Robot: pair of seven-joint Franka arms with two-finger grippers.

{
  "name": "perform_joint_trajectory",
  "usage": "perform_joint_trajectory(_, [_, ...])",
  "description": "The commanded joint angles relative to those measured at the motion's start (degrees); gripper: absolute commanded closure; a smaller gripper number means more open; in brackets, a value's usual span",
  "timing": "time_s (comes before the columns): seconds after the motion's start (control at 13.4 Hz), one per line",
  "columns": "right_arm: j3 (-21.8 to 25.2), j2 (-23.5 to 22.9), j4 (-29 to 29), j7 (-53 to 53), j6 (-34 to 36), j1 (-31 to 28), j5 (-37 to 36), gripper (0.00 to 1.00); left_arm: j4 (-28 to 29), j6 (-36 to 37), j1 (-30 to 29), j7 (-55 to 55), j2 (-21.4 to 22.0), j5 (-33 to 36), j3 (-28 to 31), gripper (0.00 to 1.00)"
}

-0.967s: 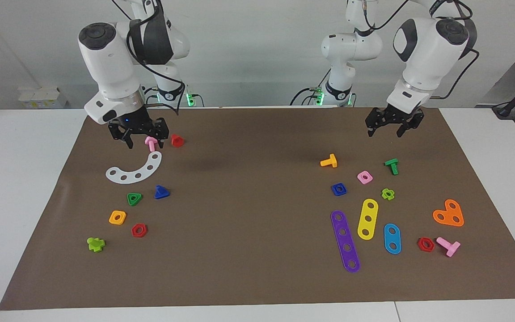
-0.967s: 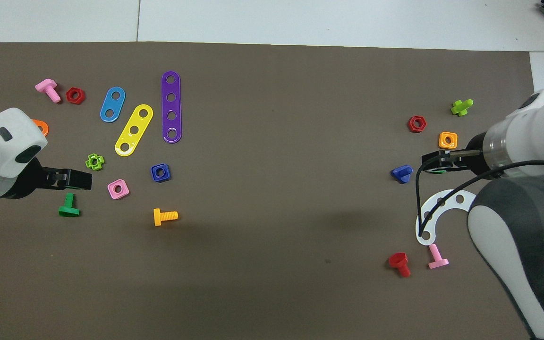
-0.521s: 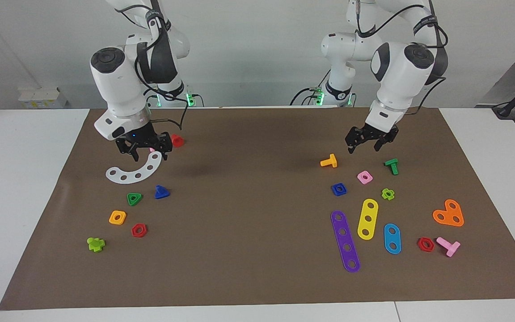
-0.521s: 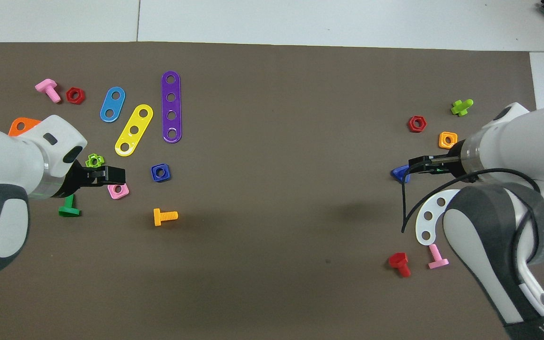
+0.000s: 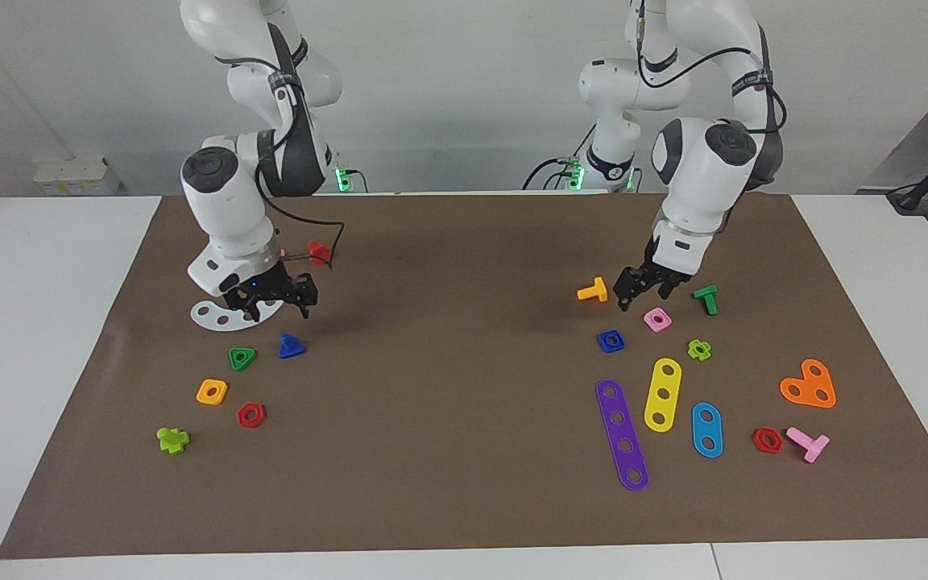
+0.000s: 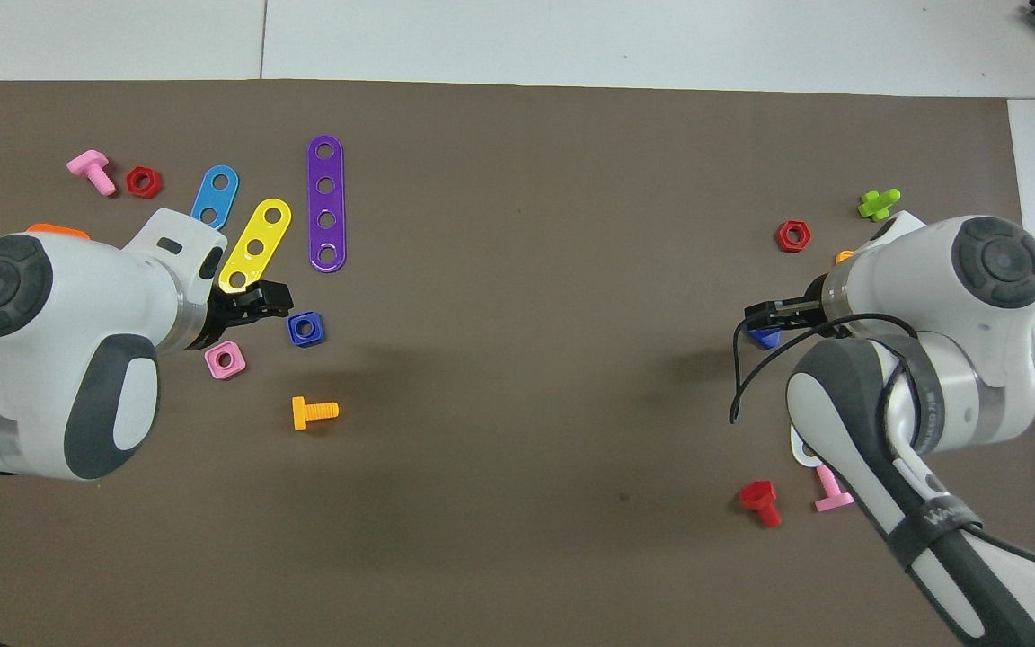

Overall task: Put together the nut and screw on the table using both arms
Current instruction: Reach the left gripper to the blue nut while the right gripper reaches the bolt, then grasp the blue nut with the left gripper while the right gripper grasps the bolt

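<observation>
L gripper [image 5: 646,292] fingers spread, empty, hanging mid-right of facing view just above the pink nut [image 5: 657,320] w/ blue nut [image 5: 611,341] on mat just below; R gripper [image 5: 278,300] fingers spread too, empty, mid-left over white curved strip [image 5: 214,315], blue screw [image 5: 292,346] just below it.

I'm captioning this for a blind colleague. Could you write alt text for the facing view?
Two white robot arms reach down over a brown mat scattered with toy parts. The left pincer, open, hangs near a blue square nut; the right pincer, open, hangs near a blue screw. Neither holds anything.
</observation>
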State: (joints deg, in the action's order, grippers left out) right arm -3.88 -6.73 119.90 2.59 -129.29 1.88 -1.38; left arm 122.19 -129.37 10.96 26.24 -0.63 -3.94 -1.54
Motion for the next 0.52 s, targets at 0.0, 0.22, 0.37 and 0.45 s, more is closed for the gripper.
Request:
perform_joint_trajectory(0.0, [-0.3, -2.1, 1.3, -3.3, -3.9, -1.4, 0.9, 0.08, 1.6, -3.3, 1.1, 1.1, -0.4, -0.7, 0.7, 0.06])
perform_joint_trajectory(0.22, [-0.3, -2.2, 5.2, -3.9, -8.1, -1.6, 0.9, 0.11, 1.6, -6.9, 2.3, 1.1, -3.4, -0.7, 0.7, 0.08])
perform_joint_trajectory(0.37, [-0.3, -2.1, 7.8, -5.2, -11.4, -2.6, 0.9, 0.12, 1.6, -9.1, 3.4, 1.0, -6.1, -0.7, 0.7, 0.09])
perform_joint_trajectory(0.45, [-0.3, -2.0, 8.2, -5.5, -11.5, -2.8, 0.9, 0.12, 1.7, -10.1, 3.5, 1.0, -7.2, -0.7, 0.7, 0.10])
